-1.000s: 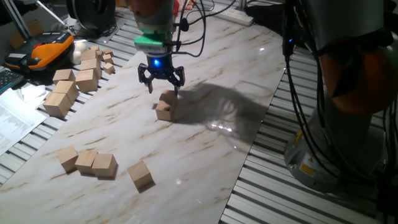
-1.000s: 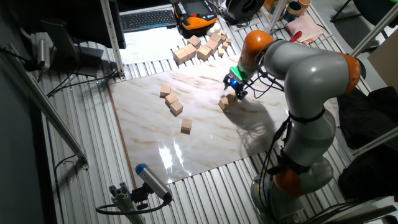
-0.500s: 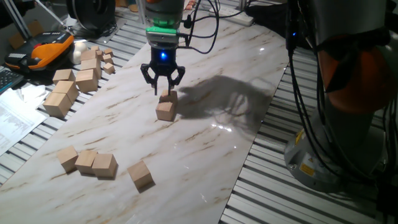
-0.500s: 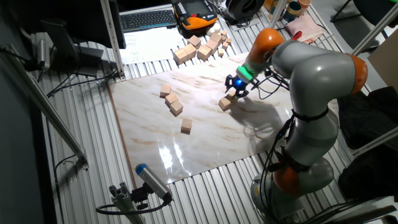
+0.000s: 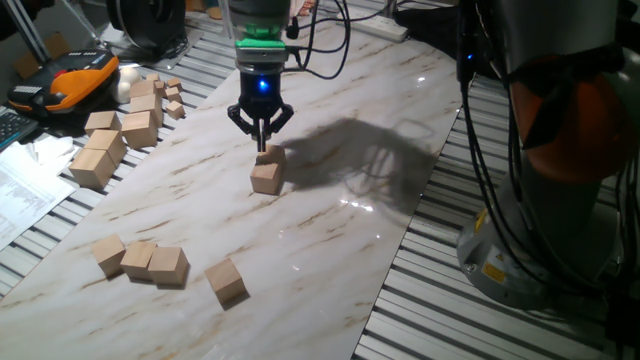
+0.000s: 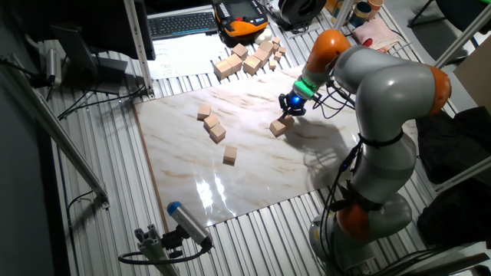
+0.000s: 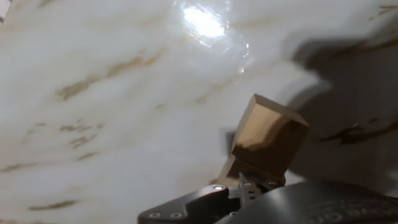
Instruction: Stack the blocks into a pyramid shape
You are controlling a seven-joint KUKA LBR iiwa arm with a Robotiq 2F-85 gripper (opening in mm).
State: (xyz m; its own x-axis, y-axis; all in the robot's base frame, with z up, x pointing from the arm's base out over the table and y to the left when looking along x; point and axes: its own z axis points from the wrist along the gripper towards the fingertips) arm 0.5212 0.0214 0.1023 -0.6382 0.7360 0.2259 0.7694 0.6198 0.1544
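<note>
Two light-tan blocks (image 5: 265,178) (image 5: 271,155) sit touching near the middle of the marble board (image 5: 330,250), also seen from the other side as the block pair (image 6: 278,127). My gripper (image 5: 262,146) (image 6: 289,112) hovers just above the rear block, fingers drawn together to a point with nothing between them. The hand view shows that block (image 7: 270,134) close below, and the fingers show at the bottom there. Three blocks (image 5: 140,260) lie in a row at the near left, and a single block (image 5: 226,280) lies beside them.
Bigger pale wooden blocks (image 5: 100,155) and tiny cubes (image 5: 172,100) are piled off the board at the far left, by an orange device (image 5: 75,75). A keyboard (image 6: 184,23) lies beyond. The arm's base (image 5: 540,230) and cables stand right of the board.
The gripper's fingers went from wide open to shut, and the hand shifted slightly back and up over the two middle blocks. The blocks have hardly moved.
</note>
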